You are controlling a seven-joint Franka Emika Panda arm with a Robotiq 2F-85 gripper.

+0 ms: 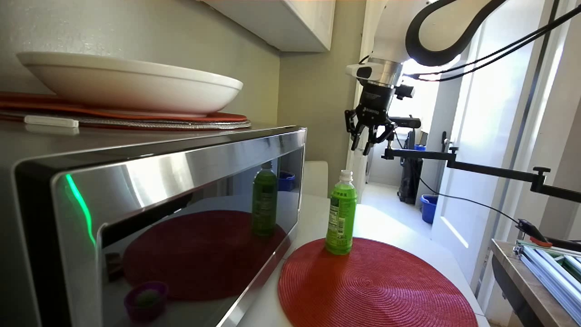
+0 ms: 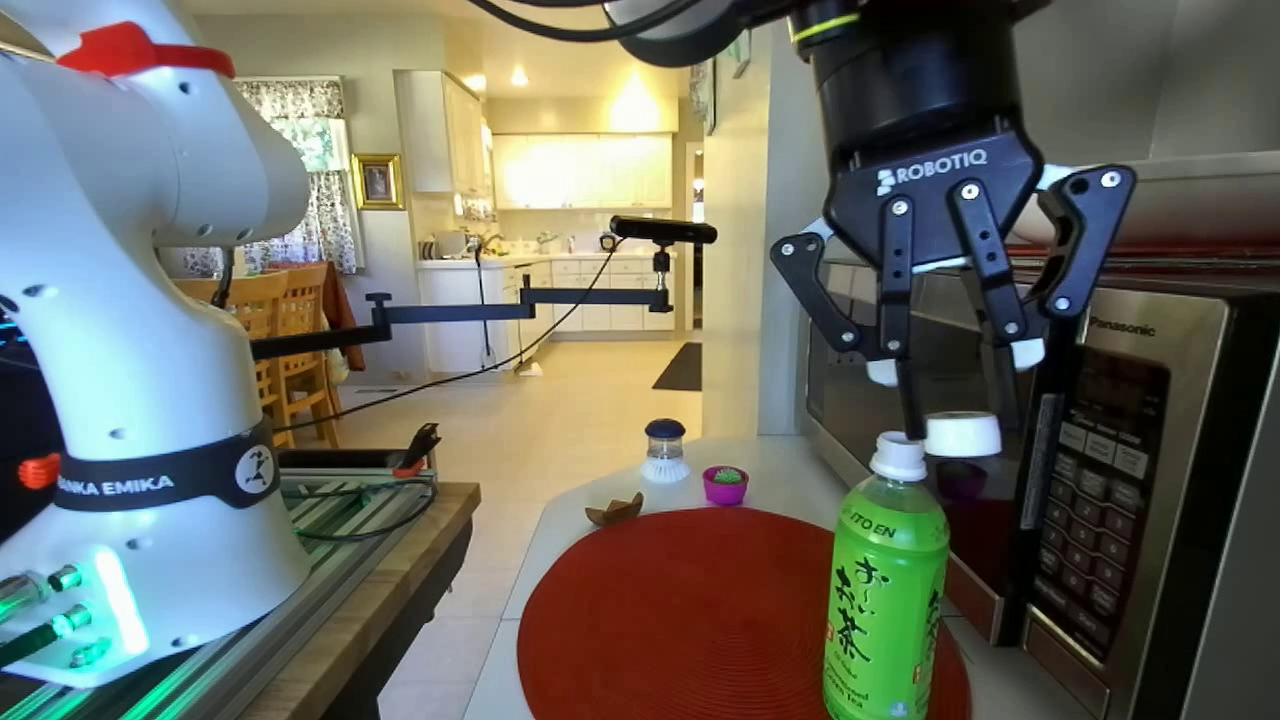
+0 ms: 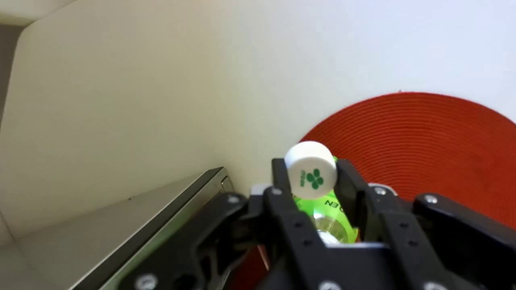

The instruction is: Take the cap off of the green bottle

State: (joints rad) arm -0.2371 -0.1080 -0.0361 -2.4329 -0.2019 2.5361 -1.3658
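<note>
My gripper (image 1: 360, 150) is shut on the white cap (image 3: 310, 170), which sits between the two fingertips in the wrist view. A green leaf print shows on the cap's top. In an exterior view the cap (image 2: 963, 435) hangs tilted, apart from the bottle's bare white neck (image 2: 898, 457), up and to its right in that picture. The green bottle (image 2: 886, 600) stands upright on the red mat. Behind the cap, part of the green bottle (image 3: 336, 215) shows between the fingers in the wrist view. In an exterior view the green bottle (image 1: 341, 218) is below the gripper, and the cap cannot be made out there.
A steel microwave (image 1: 181, 177) stands beside the round red mat (image 1: 372, 281), with a white bowl (image 1: 131, 86) on mats atop it. A purple cup (image 2: 726, 487), a dish brush (image 2: 664, 450) and a brown piece (image 2: 613, 511) lie beyond the mat. A camera arm (image 2: 590, 297) juts out nearby.
</note>
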